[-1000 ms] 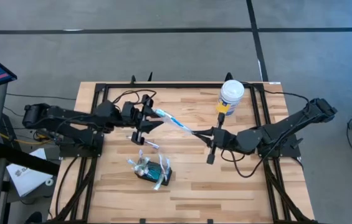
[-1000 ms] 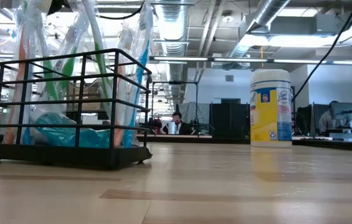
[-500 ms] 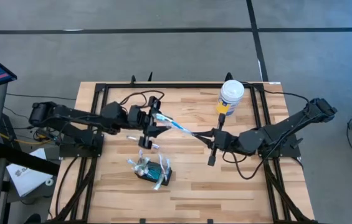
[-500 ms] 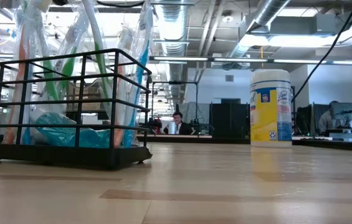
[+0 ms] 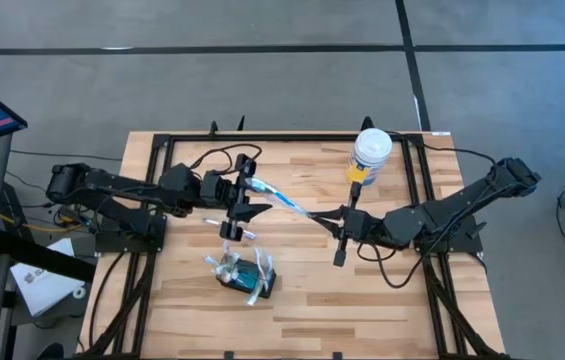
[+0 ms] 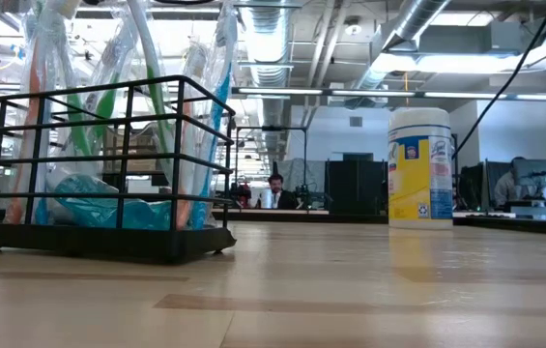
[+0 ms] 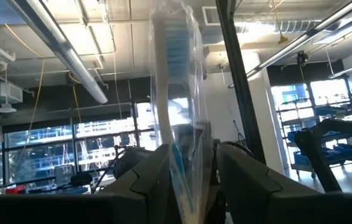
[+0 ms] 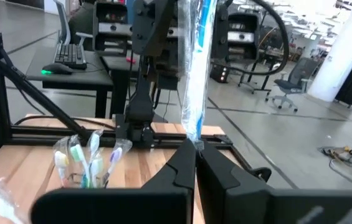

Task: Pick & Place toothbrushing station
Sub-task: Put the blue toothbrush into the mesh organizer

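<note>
A toothbrush in a clear wrapper [image 5: 280, 197] hangs in the air between my two grippers over the table's middle. My left gripper [image 5: 241, 203] is part open around its left part, and my right gripper [image 5: 334, 216] is shut on its right end. The toothbrushing station [image 5: 245, 275], a black wire holder with several toothbrushes standing in it, rests on its base near the table's front. It also shows in the low view [image 6: 99, 164] and in the right wrist view [image 8: 88, 163]. Neither gripper touches it. My left gripper has the wrapped toothbrush [image 7: 185, 168] between its two fingers [image 7: 147, 183], one on each side of the wrapper. The bristle end [image 7: 174, 43] sticks out beyond the fingers. The toothbrush is clear of the table. My right gripper pinches the wrapper's end [image 8: 191, 138] between its two shut fingertips [image 8: 182, 165]. The fingers come level from the table's right and lie along the toothbrush. The toothbrush reaches away from them toward my left gripper [image 8: 154, 56], clear of the table.
A round canister with a white lid and yellow label [image 5: 372, 153] stands at the table's far right, also in the low view [image 6: 420, 166]. A black frame [image 5: 167, 140] runs around the table top. People sit at desks in the room behind.
My left gripper has gone a little toward the table's right and near edge, closer to my right gripper. The wrapped toothbrush stays between the two grippers. The station has not moved.
</note>
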Motion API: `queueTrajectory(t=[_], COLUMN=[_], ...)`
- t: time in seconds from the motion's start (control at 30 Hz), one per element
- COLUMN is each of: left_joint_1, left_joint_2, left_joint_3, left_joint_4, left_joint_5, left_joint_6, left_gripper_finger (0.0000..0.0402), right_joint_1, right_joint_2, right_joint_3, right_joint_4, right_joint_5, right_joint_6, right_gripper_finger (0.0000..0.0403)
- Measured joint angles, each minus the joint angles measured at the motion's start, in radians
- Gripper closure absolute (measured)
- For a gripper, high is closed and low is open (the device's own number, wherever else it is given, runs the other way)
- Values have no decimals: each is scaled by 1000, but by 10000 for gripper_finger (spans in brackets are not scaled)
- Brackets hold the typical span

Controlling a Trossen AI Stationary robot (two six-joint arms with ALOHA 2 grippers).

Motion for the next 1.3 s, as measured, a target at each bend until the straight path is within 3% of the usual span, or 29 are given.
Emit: queueTrajectory(t=[0.53, 0.87, 1.0, 1.17, 1.3], left_joint_1=[0, 1, 1, 1, 1], left_joint_2=[0, 0, 0, 0, 3], left_joint_3=[0, -1, -1, -1, -3], left_joint_4=[45, 7, -7, -13, -21], left_joint_5=[0, -29, -34, -19, -13], left_joint_6=[0, 0, 0, -4, -10], left_gripper_finger=[275, 277, 307, 385, 390], right_joint_1=[-4, -36, -32, -31, -29], right_joint_2=[3, 80, 72, 70, 78], right_joint_3=[0, 0, 0, 0, 2], right_joint_4=[-64, -40, -24, -48, -76], right_joint_5=[-21, -27, -27, -25, -26], right_joint_6=[65, 70, 60, 68, 92], right_gripper_finger=[403, 403, 403, 403, 403])
